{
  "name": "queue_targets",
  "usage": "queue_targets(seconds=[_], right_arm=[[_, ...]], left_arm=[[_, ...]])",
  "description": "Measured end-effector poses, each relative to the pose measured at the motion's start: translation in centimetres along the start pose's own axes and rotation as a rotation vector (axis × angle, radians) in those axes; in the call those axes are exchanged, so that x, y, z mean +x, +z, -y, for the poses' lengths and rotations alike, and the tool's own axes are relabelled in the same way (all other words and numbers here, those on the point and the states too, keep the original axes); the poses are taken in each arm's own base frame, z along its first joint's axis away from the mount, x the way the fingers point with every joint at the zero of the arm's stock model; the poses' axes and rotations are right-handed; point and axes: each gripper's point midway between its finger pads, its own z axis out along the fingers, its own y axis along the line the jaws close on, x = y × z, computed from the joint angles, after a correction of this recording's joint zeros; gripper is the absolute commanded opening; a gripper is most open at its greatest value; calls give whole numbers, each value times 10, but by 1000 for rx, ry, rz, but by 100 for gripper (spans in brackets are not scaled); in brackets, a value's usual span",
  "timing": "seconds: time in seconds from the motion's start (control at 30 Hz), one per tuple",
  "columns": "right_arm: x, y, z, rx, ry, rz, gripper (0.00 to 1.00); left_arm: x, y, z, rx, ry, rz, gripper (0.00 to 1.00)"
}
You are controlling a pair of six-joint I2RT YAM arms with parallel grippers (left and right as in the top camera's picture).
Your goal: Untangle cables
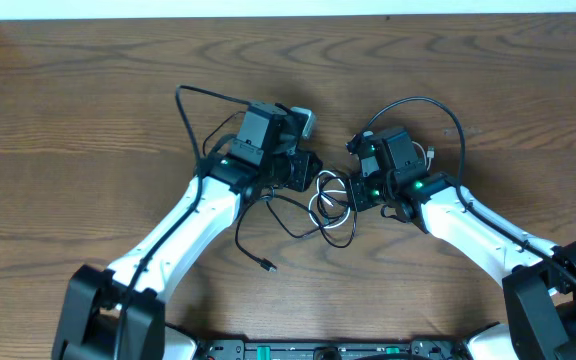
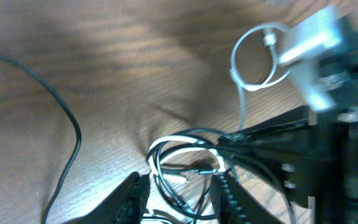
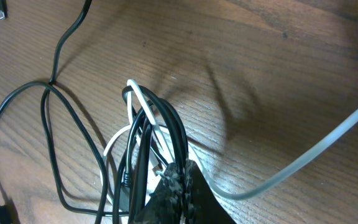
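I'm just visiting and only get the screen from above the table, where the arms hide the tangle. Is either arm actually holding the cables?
Observer: Yes. The right wrist camera shows the right fingers shut on a bunch of black and white cables.
Operator: And the left arm?
Observer: Its own camera shows the left fingers standing apart, with white and black loops lying between them and nothing pinched.
Operator: Are the two colours knotted together?
Observer: I cannot make out a knot, but in the right wrist view a white strand folds to a sharp peak across the black ones.
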Motion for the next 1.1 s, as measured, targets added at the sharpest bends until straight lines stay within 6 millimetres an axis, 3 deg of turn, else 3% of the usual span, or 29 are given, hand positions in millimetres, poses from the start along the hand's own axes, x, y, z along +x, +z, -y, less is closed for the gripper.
queue_targets(seconds=[0.17,0.7,1.1], right_arm=[[0,0,0,-3,0,0,1],[0,0,-1,-3,3,0,1],[0,0,-1,-7,3,-1,1]], left_arm=[[18,16,-10,-16,-31,-75,54],[55,54,-33,-47,-89,-220,54],[52,75,-30,-27,-55,-194,54]])
